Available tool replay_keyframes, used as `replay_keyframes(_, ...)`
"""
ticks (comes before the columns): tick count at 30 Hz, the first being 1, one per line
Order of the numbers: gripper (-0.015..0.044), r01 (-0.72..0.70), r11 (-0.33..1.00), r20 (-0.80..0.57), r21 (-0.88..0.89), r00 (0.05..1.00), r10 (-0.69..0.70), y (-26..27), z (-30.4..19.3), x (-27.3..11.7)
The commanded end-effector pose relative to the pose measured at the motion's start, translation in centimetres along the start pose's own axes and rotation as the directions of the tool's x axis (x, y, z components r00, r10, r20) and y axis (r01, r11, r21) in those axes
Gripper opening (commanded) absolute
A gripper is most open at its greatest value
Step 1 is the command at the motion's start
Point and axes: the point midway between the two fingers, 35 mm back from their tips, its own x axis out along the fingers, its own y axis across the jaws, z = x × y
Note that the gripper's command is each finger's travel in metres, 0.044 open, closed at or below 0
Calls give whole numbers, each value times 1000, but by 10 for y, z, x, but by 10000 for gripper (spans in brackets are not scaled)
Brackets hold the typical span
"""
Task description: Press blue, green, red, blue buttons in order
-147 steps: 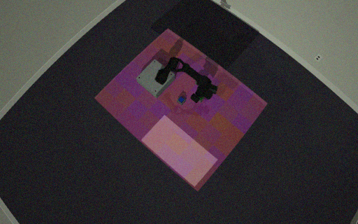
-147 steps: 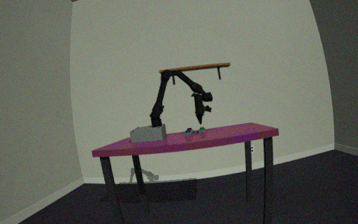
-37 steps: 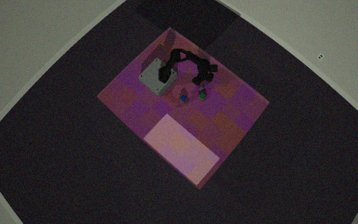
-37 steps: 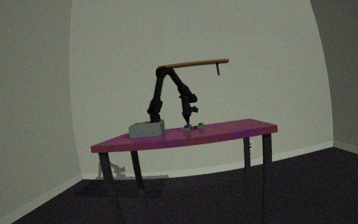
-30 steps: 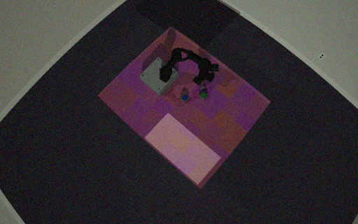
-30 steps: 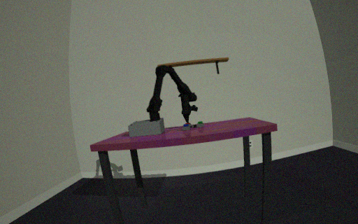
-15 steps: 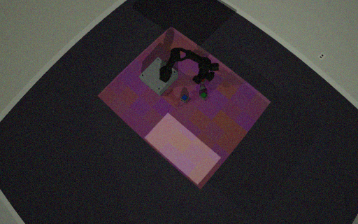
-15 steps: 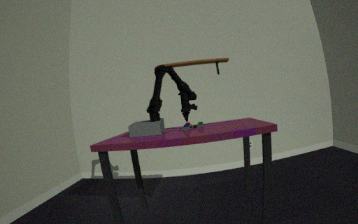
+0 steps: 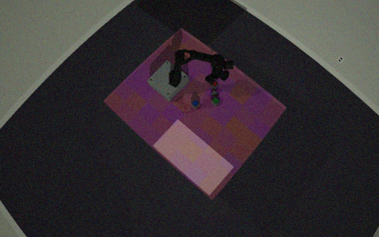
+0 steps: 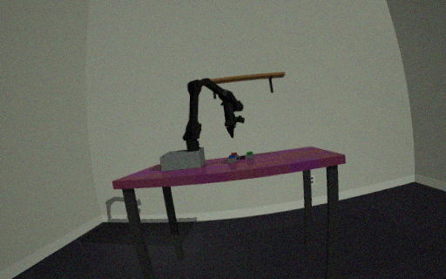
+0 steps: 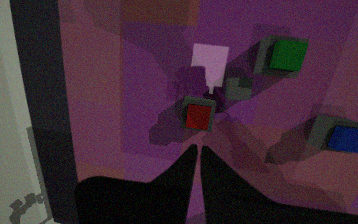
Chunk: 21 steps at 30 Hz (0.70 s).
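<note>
Above one table point(image 9: 207, 127) point(image 10: 261, 167), two closed fingers point(image 10: 231, 132), three buttons: red point(image 9: 215, 84) point(image 10: 234, 153) point(image 11: 198, 117), green point(image 9: 215, 101) point(image 10: 249, 153) point(image 11: 289, 55), blue point(image 9: 195, 104) point(image 10: 232, 156) point(image 11: 344, 138).

Black arm point(image 9: 200, 56) point(image 10: 194, 109) arched, forearm sloping down, claw point(image 9: 212, 82) point(image 10: 232, 137) point(image 11: 198, 150) pointing downward, its fingertips nearly together.
</note>
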Motion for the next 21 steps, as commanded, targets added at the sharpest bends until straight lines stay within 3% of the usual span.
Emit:
replay_keyframes(1,20,11,1000,-12,4,1000,-11,-11,2,2)
replay_keyframes(8,20,15,1000,-9,4,1000,-15,-110,21,-4)
replay_keyframes(15,20,26,1000,-10,4,1000,-26,-201,3,-2)
replay_keyframes(21,20,29,1000,-12,4,1000,-29,-217,-5,1)
